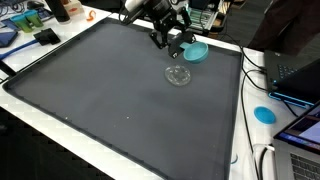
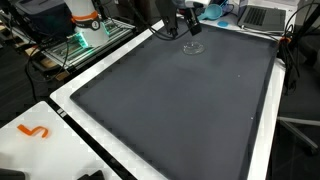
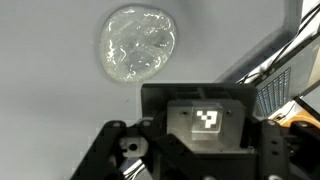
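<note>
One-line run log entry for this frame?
gripper over mat, jaws unclear | nearest: clear disc on mat, untouched | teal bowl beside gripper

A dark grey mat (image 1: 120,100) covers most of a white table (image 1: 243,125), leaving a pale border on every side. In an exterior view an open laptop (image 1: 296,75) sits on the table beside the mat, with a small blue disc (image 1: 264,114) and loose cables (image 1: 262,160) near it. In an exterior view an orange hook (image 2: 34,131) lies on a separate white table, a metal rack (image 2: 70,50) glows green beside the table, and the floor (image 2: 302,150) is dark grey. The light is even and indoor.
</note>
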`<state>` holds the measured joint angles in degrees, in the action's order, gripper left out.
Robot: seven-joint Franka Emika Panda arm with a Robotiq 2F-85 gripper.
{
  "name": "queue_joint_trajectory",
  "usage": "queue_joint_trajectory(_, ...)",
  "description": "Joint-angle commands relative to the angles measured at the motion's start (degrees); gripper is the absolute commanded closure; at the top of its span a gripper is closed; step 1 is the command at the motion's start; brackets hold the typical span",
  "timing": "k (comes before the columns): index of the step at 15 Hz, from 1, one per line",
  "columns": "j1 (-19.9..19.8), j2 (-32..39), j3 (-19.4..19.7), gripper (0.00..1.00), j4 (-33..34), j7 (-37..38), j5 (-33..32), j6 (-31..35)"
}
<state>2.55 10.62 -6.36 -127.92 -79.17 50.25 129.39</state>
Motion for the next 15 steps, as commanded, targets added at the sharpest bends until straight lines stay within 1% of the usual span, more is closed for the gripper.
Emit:
queue_joint_trajectory(1,1.32,-1.89,-0.2,0.69,-1.53,3.77,-2.62,2.67)
queue_joint_trajectory(6,2.56,-3.19,-0.57,0.69,-1.66,10.53,-9.02,4.79)
queue_joint_trajectory(15,4.12,-7.51,-2.42,0.69,-1.04,24.02,-23.28,3.97)
